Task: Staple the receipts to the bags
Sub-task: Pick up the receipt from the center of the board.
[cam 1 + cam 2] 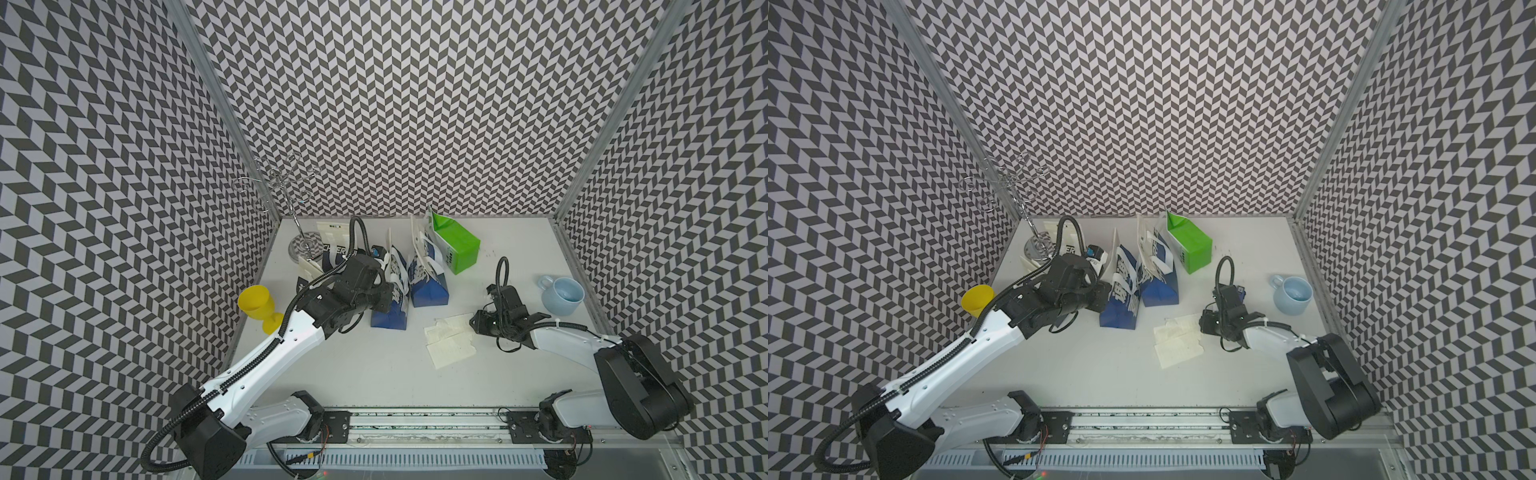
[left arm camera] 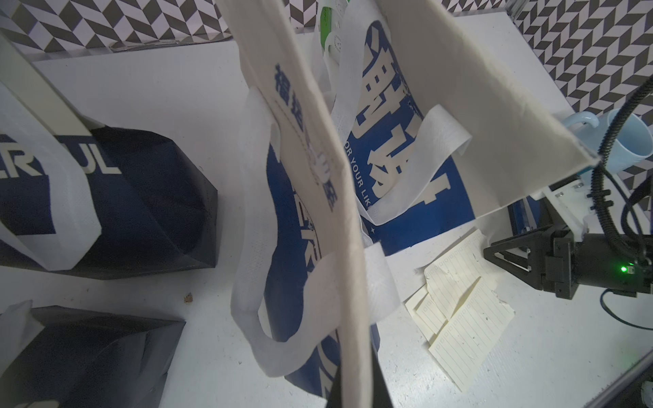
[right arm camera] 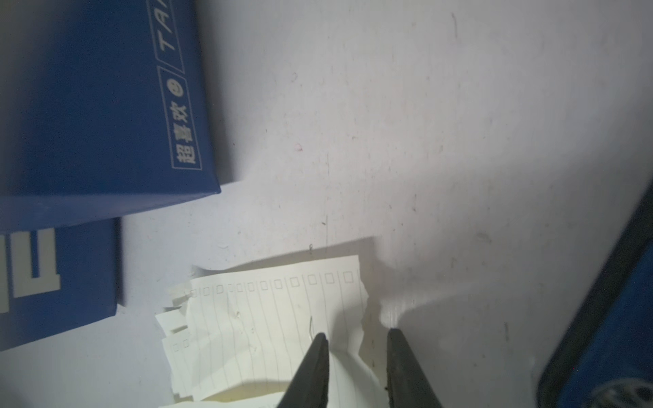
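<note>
Cream-white lined paper receipts (image 1: 451,340) are lying in a loose overlapping pile on the white tabletop (image 1: 374,374), near the bags. The right gripper (image 3: 357,335) is hanging at the pile's torn edge, jaws narrowly spread, one tip on the top slip, nothing pinched yet. The left gripper (image 1: 387,296) is pinching the top rim of a dark blue paper carrier bag with white lettering (image 1: 390,318), holding it upright.

Picking up a receipt is the step in hand, I judge. Next, one slip is needing to be separated and carried to that rim.

A blue-black object (image 3: 607,318), probably the stapler, is sitting beside the right arm. A second blue bag (image 1: 430,291), a bright green paper bag (image 1: 455,245) and drooping white handles (image 2: 417,159) are crowding the approach. A pale blue mug (image 1: 563,295) and a yellow goblet (image 1: 257,307) are standing well clear.
</note>
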Tool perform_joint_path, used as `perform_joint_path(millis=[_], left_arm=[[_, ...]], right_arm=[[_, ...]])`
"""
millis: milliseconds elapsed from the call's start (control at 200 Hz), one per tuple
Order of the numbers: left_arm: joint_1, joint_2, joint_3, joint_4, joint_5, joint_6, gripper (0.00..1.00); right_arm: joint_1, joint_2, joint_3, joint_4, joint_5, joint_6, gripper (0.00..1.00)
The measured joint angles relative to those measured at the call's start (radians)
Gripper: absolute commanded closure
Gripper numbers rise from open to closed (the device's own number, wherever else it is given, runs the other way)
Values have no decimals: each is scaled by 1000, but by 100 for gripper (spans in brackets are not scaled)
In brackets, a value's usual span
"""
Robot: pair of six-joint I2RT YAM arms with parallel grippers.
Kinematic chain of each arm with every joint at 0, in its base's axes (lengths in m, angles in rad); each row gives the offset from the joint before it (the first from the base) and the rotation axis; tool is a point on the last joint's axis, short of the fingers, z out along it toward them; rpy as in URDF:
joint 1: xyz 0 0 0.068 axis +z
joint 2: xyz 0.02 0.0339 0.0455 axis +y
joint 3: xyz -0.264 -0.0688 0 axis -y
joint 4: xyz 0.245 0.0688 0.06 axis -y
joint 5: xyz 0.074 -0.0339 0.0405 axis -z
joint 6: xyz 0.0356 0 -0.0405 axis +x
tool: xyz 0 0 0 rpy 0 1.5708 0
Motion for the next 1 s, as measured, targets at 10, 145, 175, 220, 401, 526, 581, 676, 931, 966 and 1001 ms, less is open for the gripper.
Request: perform_joint_path(millis=[10,145,175,220,401,526,581,676,931,966,1001], left_arm=[[0,0,0,0,0,0,100],[4,1,-1,4,7,0,100],[4,2,-1,5,8,0,100],[5,3,-2,8,9,0,100],[15,5,-13,29,29,0,100],[45,-9,-33,55,77,4,100],[68,-23,-47,66,112,9,100],[95,-47,-63,71,157,29,100],[138,-61,-77,76,244,85,100],[153,-69,-87,82,264,87,100],[172,-77,-97,88,286,87,100]], right_arm=[[0,-1,0,-2,-2,1,80],[0,-23,-15,-26,-19,-5,99],[0,-27,-17,-31,-24,-9,100],[0,-30,-17,-34,-28,-11,100],[0,-55,-17,-53,-31,-14,100],[0,-134,-14,-87,-8,-7,100],[0,-180,-1,-108,2,-2,100],[0,-267,39,-121,-1,-3,100],[0,-433,201,-100,-156,-49,100],[0,-443,225,-98,-196,-59,100],[0,-449,246,-96,-234,-68,100]])
